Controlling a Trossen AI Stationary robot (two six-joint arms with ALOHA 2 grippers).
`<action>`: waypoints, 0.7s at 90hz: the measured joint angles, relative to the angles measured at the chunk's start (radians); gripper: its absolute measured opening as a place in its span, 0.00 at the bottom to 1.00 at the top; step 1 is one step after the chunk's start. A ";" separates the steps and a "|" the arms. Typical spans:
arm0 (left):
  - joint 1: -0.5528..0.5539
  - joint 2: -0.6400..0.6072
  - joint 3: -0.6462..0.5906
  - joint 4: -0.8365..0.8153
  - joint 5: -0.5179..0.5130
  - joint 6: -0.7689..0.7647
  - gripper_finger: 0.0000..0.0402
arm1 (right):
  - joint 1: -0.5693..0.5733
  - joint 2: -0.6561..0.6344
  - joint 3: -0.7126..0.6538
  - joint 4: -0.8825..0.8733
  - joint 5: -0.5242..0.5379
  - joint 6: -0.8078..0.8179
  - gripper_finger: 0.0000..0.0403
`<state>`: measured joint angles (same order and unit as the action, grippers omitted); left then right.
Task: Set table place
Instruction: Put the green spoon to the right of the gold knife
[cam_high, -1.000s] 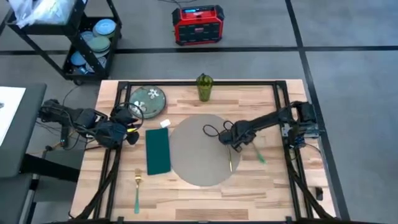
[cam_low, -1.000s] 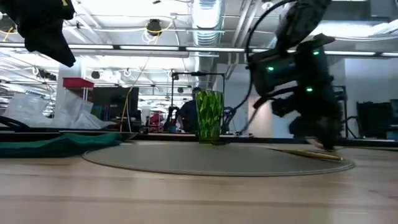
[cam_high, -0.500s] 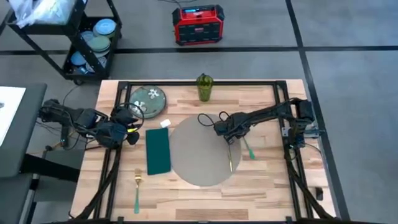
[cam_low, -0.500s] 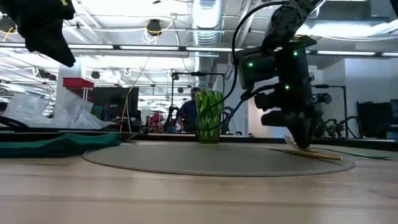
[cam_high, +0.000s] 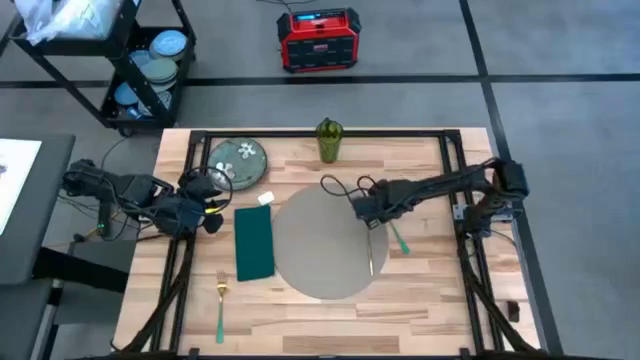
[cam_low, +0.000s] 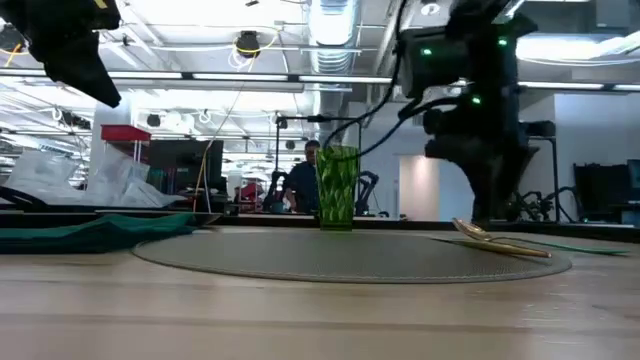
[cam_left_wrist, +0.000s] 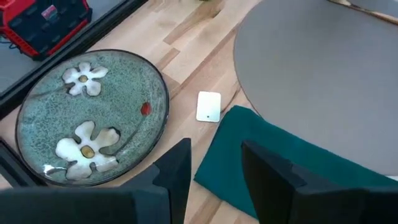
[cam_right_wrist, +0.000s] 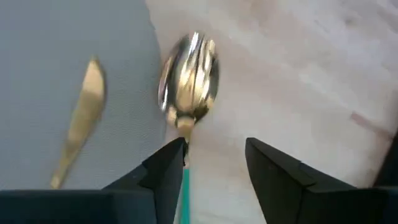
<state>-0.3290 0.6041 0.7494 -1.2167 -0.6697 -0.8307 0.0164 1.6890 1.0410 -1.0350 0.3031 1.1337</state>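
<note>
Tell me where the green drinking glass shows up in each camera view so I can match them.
High view: green glass at the far edge of the table, beyond the grey placemat.
Low view: centre, upright behind the placemat.
Left wrist view: a green sliver at the top edge may be it.
Right wrist view: not in it.
Shared landmark: the placemat.

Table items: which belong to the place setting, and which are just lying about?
Place setting: placemat, knife, spoon below the open right gripper, napkin, fork, floral plate, green glass.

Lying about: white card, red box and cart off the table.
</note>
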 joint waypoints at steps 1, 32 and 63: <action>0.000 0.000 0.000 0.000 0.000 0.000 0.31 | 0.004 0.000 -0.005 0.004 -0.005 0.004 0.39; 0.000 0.000 0.000 0.000 -0.002 -0.002 0.31 | 0.059 0.002 -0.111 0.157 -0.044 0.069 0.33; 0.000 0.000 0.000 0.000 -0.017 -0.030 0.31 | 0.028 -0.005 -0.205 0.269 -0.099 0.039 0.33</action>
<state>-0.3290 0.6041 0.7494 -1.2167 -0.6865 -0.8604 0.0449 1.6842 0.8362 -0.7664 0.2036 1.1726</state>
